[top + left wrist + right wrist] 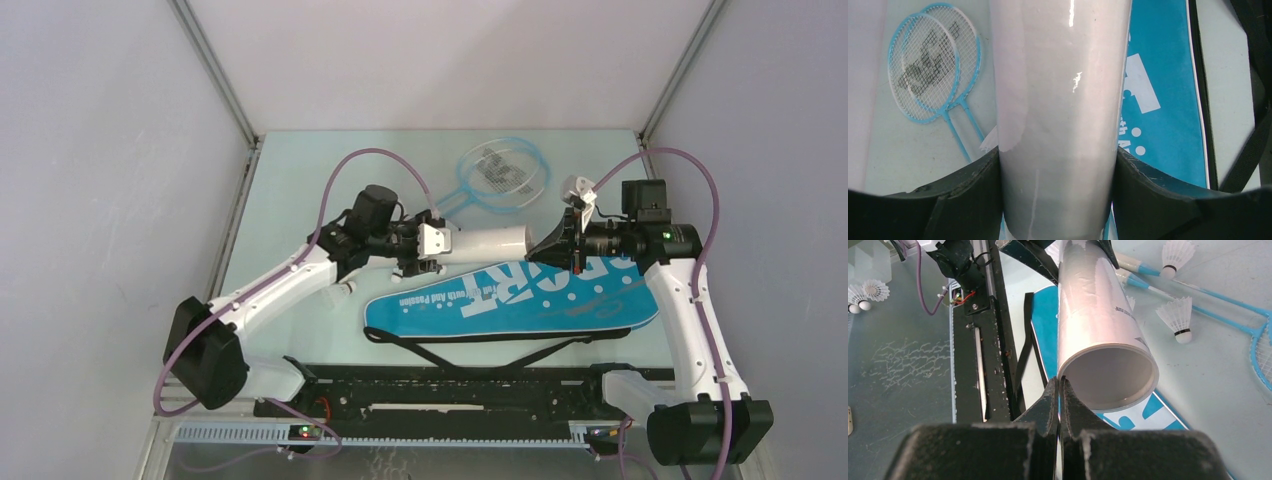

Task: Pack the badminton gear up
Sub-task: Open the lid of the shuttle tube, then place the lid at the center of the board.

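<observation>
the left gripper [435,248] clamps its jaws round the long white tube [490,242], holding it tilted above the middle of the worktop [300,190]. the tube's open mouth faces the right gripper [1060,385], whose jaws are pressed together on nothing, tips at the rim. beneath lies the blue "sport" racket bag [520,300], its black strap [470,350] toward the near edge. two light-blue rackets [505,172] lie stacked near the far edge, two shuttlecocks [1178,315] beside their shafts.
</observation>
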